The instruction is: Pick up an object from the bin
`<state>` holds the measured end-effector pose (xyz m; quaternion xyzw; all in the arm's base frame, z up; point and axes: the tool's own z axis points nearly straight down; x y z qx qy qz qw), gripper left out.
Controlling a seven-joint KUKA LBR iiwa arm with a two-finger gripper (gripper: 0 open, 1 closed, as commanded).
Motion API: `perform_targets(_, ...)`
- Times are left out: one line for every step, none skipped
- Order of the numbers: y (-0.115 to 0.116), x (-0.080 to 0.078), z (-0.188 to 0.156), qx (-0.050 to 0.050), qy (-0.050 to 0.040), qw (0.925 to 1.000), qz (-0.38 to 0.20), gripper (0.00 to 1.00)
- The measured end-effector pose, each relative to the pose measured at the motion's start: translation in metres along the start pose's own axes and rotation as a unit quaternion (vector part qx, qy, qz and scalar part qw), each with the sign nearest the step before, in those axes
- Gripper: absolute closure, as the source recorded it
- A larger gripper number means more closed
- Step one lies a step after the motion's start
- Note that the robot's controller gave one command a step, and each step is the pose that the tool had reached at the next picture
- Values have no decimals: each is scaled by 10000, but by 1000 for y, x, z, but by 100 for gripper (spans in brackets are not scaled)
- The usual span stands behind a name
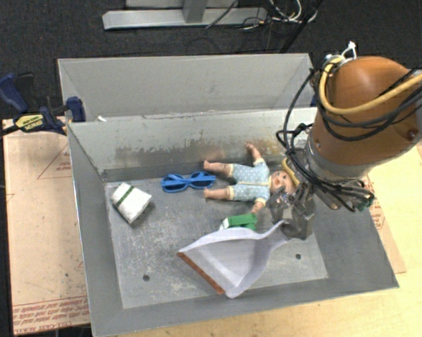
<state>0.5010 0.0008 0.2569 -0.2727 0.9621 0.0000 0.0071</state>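
Camera view from my end: white scoop [232, 260] at the bin's [93, 230] front, green block [240, 222] just behind it. My gripper [295, 219] is low on the right, beside the doll's [244, 180] head; can't tell if it's released or clenched. Blue glasses [184, 181] lie left of the doll.

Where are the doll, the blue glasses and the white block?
doll [249, 181]: camera view, on its light blue dress.
blue glasses [174, 182]: camera view, on one lens.
white block [132, 203]: camera view, on its top face.

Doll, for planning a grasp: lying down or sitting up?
Lying down: the doll stretches flat on the bin floor, limbs spread.
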Motion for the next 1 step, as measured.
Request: perform_targets(1,0,-52,-7,4,10000,-51,100)
